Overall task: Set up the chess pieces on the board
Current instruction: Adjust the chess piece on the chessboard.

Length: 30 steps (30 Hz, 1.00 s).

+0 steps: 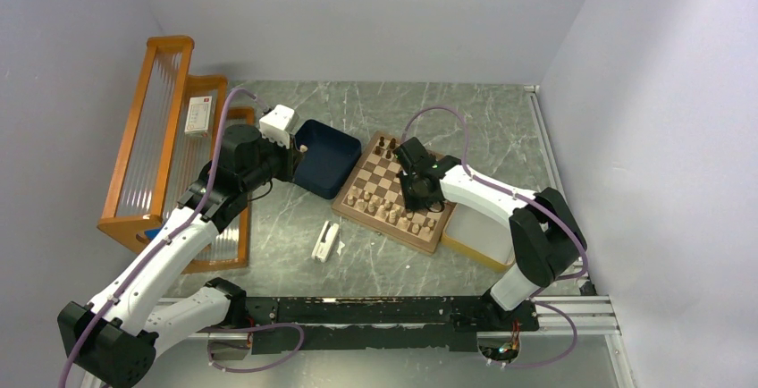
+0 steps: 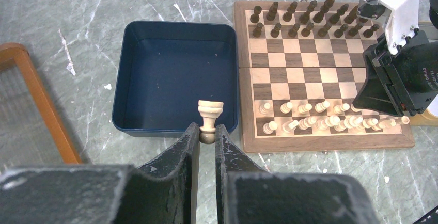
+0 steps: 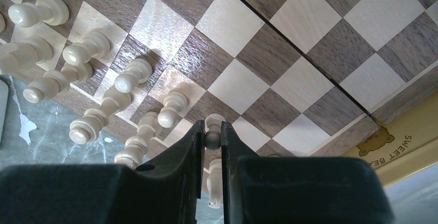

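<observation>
The board (image 1: 386,173) lies mid-table with dark brown chess pieces (image 2: 304,20) in two rows along its far side and pale ones (image 2: 320,118) crowded along the near side. My left gripper (image 2: 207,133) is shut on a pale tan piece (image 2: 210,114), held over the near rim of the blue tray, left of the board. My right gripper (image 3: 213,137) hovers low over the board's pale side, opening around the round head of a pale pawn (image 3: 214,123). Another pale piece (image 3: 214,182) shows beneath its fingers.
A dark blue tray (image 1: 326,157) sits against the board's left side. A pale yellow-rimmed tray (image 1: 474,243) lies at the board's right. A wooden rack (image 1: 161,138) stands far left. A small white object (image 1: 324,243) lies in front of the board.
</observation>
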Available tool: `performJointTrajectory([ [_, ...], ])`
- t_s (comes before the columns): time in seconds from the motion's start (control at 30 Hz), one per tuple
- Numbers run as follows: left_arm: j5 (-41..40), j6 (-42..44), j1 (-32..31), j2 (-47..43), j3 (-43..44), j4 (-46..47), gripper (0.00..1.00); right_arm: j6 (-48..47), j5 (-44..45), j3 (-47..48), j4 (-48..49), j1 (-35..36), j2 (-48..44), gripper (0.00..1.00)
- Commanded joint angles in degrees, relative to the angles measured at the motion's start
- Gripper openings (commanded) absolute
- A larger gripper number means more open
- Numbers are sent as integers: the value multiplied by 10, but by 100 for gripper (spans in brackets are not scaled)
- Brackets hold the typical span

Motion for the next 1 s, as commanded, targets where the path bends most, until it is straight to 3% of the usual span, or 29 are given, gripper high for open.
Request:
performJointTrajectory([
  [0.0,13,6,-4,-10,-5,16,5,11,5,7,8,5,10,19],
  [0.4,12,7,-4,-9,-5,15,5,11,15,24,1,5,1,29],
  [0.97,21,4,-5,-1,-7,18,5,18,52,67,-35,1,-34,34],
])
